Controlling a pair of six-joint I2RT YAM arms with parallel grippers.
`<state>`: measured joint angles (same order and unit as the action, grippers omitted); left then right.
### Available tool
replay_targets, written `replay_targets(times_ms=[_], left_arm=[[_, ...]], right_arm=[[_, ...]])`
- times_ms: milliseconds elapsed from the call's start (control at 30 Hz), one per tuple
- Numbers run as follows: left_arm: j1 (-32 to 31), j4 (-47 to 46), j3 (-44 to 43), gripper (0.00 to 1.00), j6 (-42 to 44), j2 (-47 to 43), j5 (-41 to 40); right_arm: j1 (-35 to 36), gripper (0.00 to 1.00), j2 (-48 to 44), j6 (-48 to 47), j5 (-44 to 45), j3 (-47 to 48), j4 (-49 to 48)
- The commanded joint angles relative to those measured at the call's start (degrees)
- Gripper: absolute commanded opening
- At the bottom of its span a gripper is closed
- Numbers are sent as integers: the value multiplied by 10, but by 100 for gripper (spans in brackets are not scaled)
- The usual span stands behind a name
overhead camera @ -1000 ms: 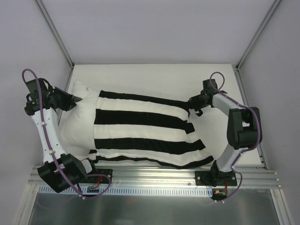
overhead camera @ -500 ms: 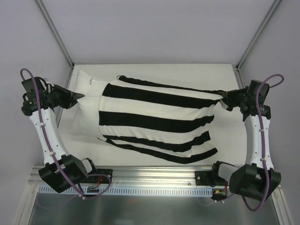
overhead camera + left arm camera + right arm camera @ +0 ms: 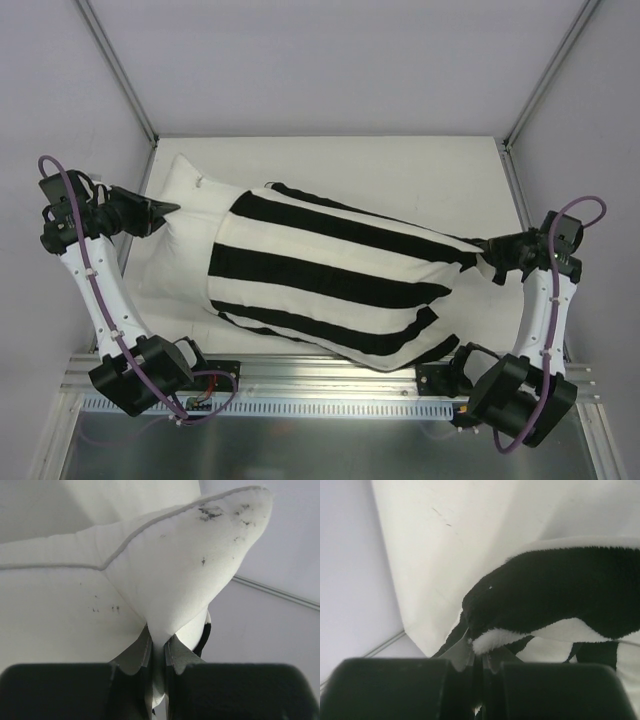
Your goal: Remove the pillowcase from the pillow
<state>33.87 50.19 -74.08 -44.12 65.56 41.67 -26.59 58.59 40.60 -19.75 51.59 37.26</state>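
left gripper [image 3: 162, 210] pinching a fold of the pillow [image 3: 172, 262], right gripper [image 3: 487, 250] pinching the striped pillowcase [image 3: 330, 270] end — bare pillow poking out

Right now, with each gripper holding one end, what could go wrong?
The left gripper pinches only a thin fold of the pillow; it could slip out under tension. The right gripper bites just the edge of the pillowcase, so that hold may slip too. It sits near the table's right edge with the case not yet off, so reach may run out.
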Motion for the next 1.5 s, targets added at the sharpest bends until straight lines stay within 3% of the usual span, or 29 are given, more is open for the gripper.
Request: replay_targets(times_ms=[0,133,267,433,733,833,967,1067,1133,1167,1200,1267,1467], left_arm=[[37,-79,-10,0,-18,-16,-62],[40,-79,-20,0,-21,-20,-61],[68,-67,-43,0,-23,-15,-54],[103,-62,-62,0,-25,-3,-43],[118,-63,-42,0,-18,15,-68],[114,-65,-30,0,-14,18,-67],[81,-67,-23,0,1,5,-95],[17,-67,-52,2,39,11,-112],[-13,-65,-66,29,68,18,-119],[-39,-62,-78,73,77,20,-140],[-50,-58,-84,89,95,22,-154],[-80,-37,-105,99,116,33,-180],[-132,21,-159,99,162,83,-295]], right_arm=[[-35,1,-10,-54,131,-18,-44],[-48,1,1,-68,122,-30,-45],[-72,1,-5,-87,114,44,-18],[-162,1,-15,-124,104,122,26],[-189,1,10,-103,61,28,-21],[-147,1,6,-111,85,48,-24],[9,1,31,-135,130,100,-17],[116,1,54,-144,185,124,-15],[158,1,64,-145,224,129,-14],[188,1,72,-146,231,133,-12],[199,1,74,-145,242,133,-11],[215,1,76,-144,250,127,-10],[215,1,47,-169,250,90,-31]])
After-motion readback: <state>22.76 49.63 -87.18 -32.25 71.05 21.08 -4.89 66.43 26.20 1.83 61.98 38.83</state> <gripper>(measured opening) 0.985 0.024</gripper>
